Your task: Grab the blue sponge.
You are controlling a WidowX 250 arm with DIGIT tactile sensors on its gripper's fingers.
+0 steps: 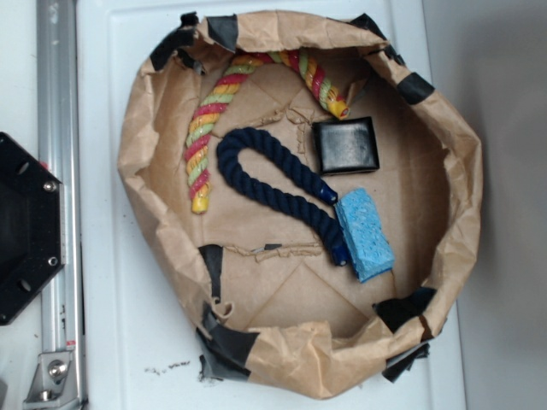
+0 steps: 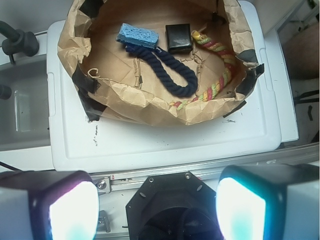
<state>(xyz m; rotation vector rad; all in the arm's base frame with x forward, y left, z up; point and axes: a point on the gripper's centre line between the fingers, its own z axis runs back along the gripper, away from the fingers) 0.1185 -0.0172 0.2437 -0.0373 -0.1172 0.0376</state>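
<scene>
The blue sponge (image 1: 365,234) is a light-blue porous block lying on the floor of a brown paper basin (image 1: 137,154), just below a black square box (image 1: 345,145) and touching the end of a dark navy rope (image 1: 273,179). In the wrist view the blue sponge (image 2: 138,35) lies at the far side of the basin. My gripper (image 2: 157,210) hovers well back from the basin, above the black arm base (image 2: 170,205). Its two glowing fingers (image 2: 72,207) stand wide apart with nothing between them. The gripper is out of the exterior view.
A red, yellow and green twisted rope (image 1: 214,111) curls along the basin's far wall. The basin's crumpled paper walls, patched with black tape (image 1: 226,350), stand up all round. It rests on a white lid (image 1: 111,342). A metal rail (image 1: 55,102) runs beside it.
</scene>
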